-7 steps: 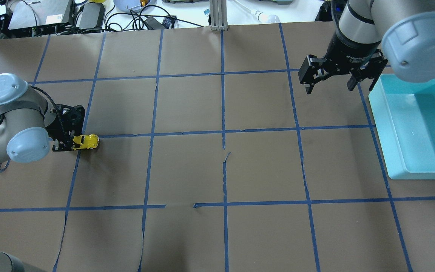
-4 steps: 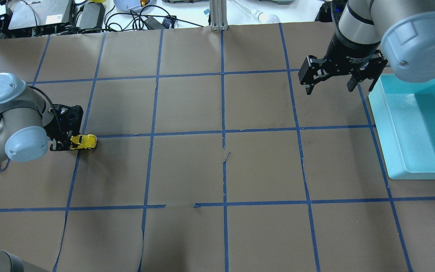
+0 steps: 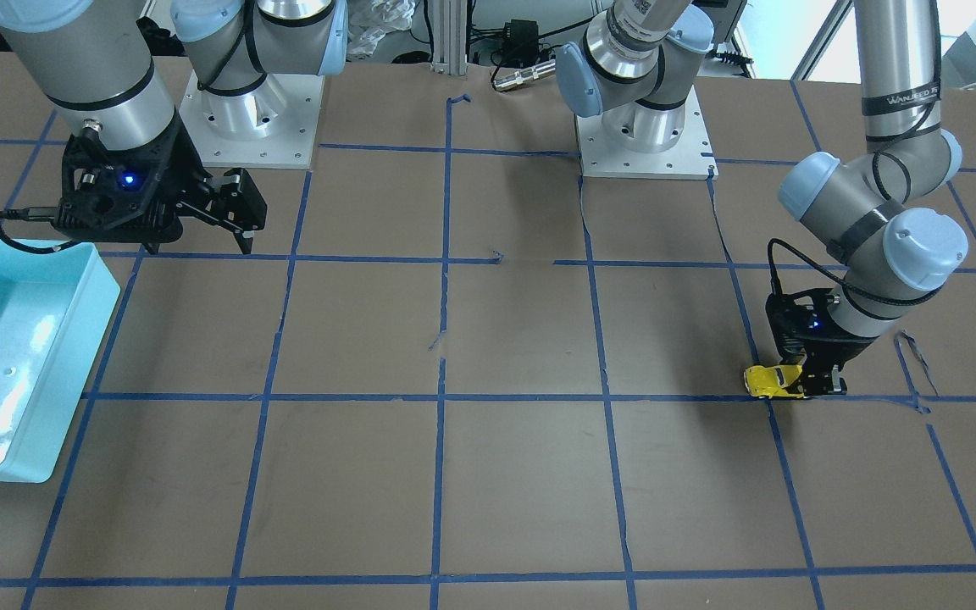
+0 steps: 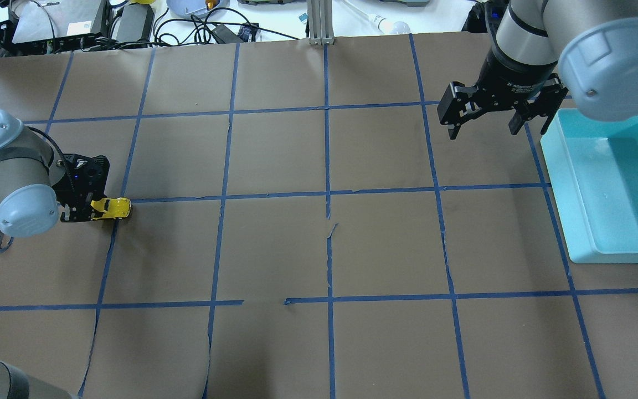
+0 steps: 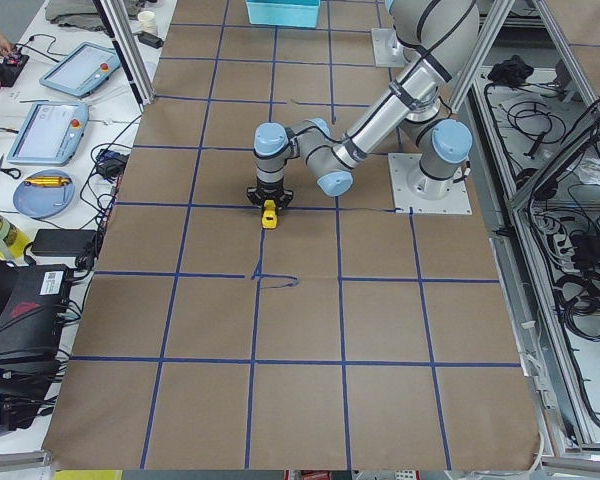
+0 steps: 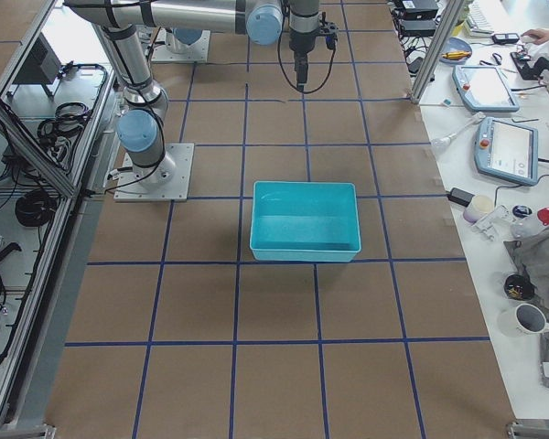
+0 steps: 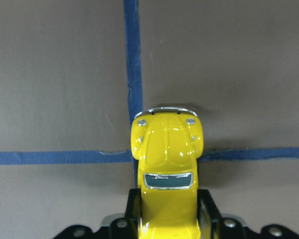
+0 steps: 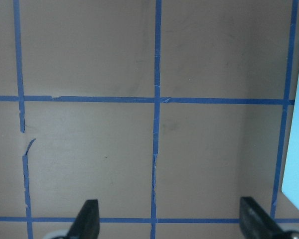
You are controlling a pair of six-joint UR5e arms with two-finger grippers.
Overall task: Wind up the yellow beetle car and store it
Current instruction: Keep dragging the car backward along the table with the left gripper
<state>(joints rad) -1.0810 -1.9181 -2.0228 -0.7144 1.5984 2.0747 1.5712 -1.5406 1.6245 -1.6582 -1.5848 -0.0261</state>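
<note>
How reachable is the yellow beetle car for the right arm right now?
Probably not. The left gripper is shut on the yellow beetle car far out on the robot's left, while the right gripper hangs open beside the teal bin on the opposite side.

Bright, even light from above fills every view, and the brown desk (image 4: 274,249) shows only soft, short shadows. White glare patches lie inside the teal bin (image 3: 73,373) at the desk's end. Small highlights dot the yellow beetle car (image 7: 167,149), which is sharp in the left wrist view, with a faint shadow around its nose.
</note>
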